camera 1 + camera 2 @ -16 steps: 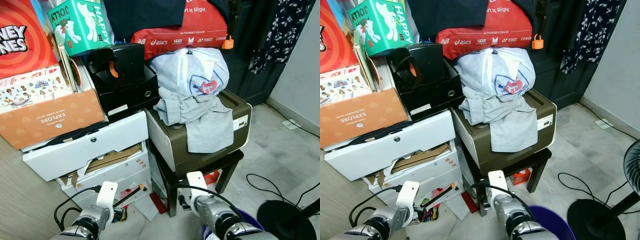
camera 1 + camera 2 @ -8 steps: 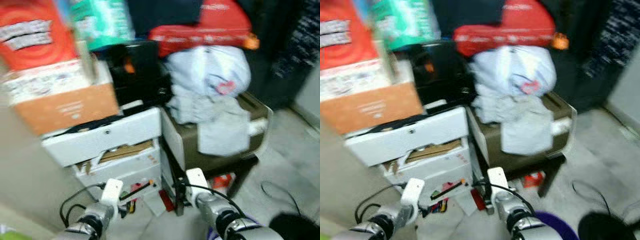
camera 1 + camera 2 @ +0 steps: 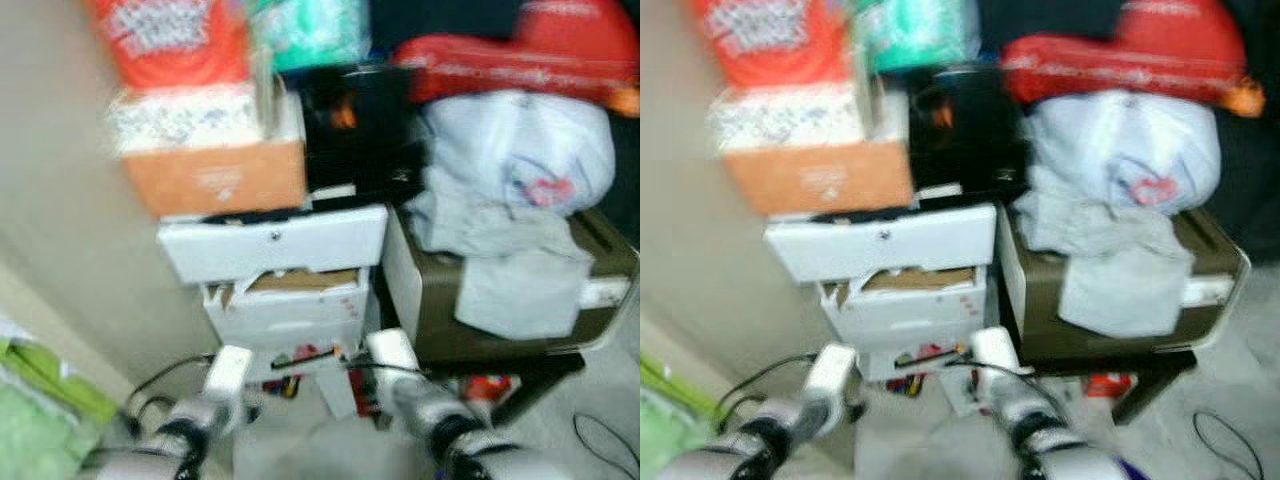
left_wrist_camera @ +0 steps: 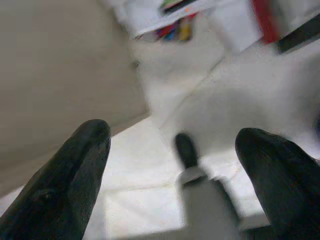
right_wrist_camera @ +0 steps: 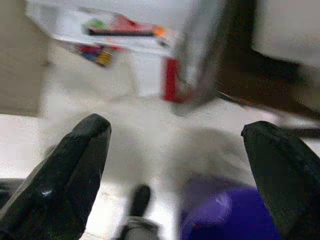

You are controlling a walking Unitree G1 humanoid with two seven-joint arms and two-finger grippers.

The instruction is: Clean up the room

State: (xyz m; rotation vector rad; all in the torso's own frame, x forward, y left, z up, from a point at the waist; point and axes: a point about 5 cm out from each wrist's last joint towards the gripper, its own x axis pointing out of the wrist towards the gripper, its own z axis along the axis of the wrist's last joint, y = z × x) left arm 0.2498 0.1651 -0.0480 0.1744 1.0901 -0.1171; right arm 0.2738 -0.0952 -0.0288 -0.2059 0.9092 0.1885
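Note:
The head views are blurred by motion. A heap of grey and white clothes [image 3: 510, 200] lies on a brown printer [image 3: 600, 285] that rests on a dark stool. Beside it stands a white drawer unit [image 3: 275, 245] with a drawer ajar and cardboard inside. Both arms hang low in front of me. My left gripper [image 4: 175, 165] is open over pale floor, nothing between its fingers [image 4: 75, 165]. My right gripper [image 5: 175, 170] is open too, above the floor and a purple bin [image 5: 225, 220].
Boxes [image 3: 215, 175] and a black device [image 3: 355, 125] are stacked on the drawers, a red bag [image 3: 500, 60] behind the clothes. Small coloured items [image 5: 107, 42] and a red object [image 5: 170, 80] lie on the floor under the drawers. Something green [image 3: 40, 420] lies low left, cables beside it.
The whole picture has slid to the right and grown blurrier: the camera has turned left. A beige wall and green cloth have come into view. Both arms keep their low pose.

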